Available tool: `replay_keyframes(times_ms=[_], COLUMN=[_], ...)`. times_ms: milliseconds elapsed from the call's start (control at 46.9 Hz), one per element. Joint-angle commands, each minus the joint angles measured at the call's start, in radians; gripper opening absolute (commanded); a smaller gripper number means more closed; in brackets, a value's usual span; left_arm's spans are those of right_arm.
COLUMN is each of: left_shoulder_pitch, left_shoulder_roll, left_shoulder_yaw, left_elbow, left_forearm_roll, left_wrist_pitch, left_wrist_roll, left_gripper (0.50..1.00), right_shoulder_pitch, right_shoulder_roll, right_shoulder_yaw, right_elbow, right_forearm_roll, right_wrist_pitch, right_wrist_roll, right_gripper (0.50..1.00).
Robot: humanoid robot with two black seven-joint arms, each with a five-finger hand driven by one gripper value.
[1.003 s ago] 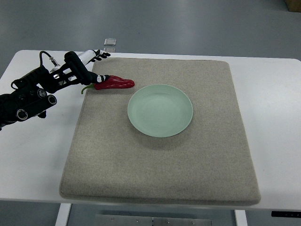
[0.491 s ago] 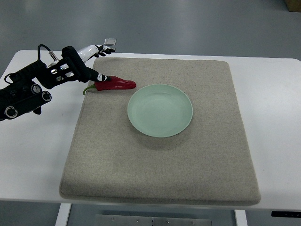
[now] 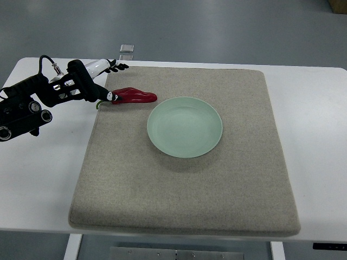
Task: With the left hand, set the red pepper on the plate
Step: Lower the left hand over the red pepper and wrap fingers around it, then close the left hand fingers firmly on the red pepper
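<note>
One hand does the work here, my left hand [image 3: 92, 86], reaching in from the left edge of the table [image 3: 32, 162] toward the far left corner of the mat [image 3: 184, 184]. My right arm is nowhere in sight.

The red pepper [image 3: 133, 96] lies flat on the mat near that corner, stem end toward me and tip pointing at the plate [image 3: 184, 127]. Pepper and plate sit close but apart, with a strip of bare mat between the tip and the rim. That layout suits me: the stem end is the part I can reach without crossing the plate, and the carry afterward is short and to the right.

My fingers are spread, not closed round anything. One dark fingertip [image 3: 112, 97] sits right at the stem end of the pepper, touching it or nearly so; the pale fingers [image 3: 111, 66] fan out beyond, over the mat's far edge. I hold nothing yet. I judge this to be the approach, with the grasp yet to be made.

Coming at it from the stem side keeps my palm low and beside the fruit. The risk, as I see it, is nudging the pepper along the mat instead of pinching it, since it lies loose and smooth.
</note>
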Motion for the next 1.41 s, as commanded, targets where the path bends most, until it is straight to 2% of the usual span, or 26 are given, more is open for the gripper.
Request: replay_keyframes(times_ms=[0, 213, 299, 982, 1131, 1387], left_shoulder_pitch=[0.002, -0.001, -0.001, -0.003, -0.003, 0.000], left_shoulder_roll=[-0.002, -0.014, -0.030, -0.096, -0.103, -0.110], left_shoulder_yaw=[0.005, 0.016, 0.022, 0.050, 0.050, 0.051], left_elbow=[0.004, 0.021, 0.029, 0.090, 0.096, 0.104], left_forearm_roll=[0.000, 0.000, 0.000, 0.000, 0.000, 0.000], left_wrist_pitch=[0.002, 0.005, 0.005, 0.016, 0.016, 0.016], left_wrist_roll=[0.000, 0.000, 0.000, -0.003, -0.003, -0.003], left_gripper=[0.825, 0.814, 0.786, 0.773, 0.748, 0.746], right_shoulder_pitch=[0.000, 0.000, 0.000, 0.000, 0.000, 0.000], right_shoulder_roll=[0.000, 0.000, 0.000, 0.000, 0.000, 0.000], right_shoulder_yaw=[0.000, 0.000, 0.000, 0.000, 0.000, 0.000], right_elbow=[0.000, 0.000, 0.000, 0.000, 0.000, 0.000], right_forearm_roll=[0.000, 0.000, 0.000, 0.000, 0.000, 0.000], right_wrist_pitch=[0.000, 0.000, 0.000, 0.000, 0.000, 0.000], right_wrist_roll=[0.001, -0.001, -0.001, 0.001, -0.001, -0.001], right_gripper=[0.932, 0.932, 0.932, 0.932, 0.932, 0.932])
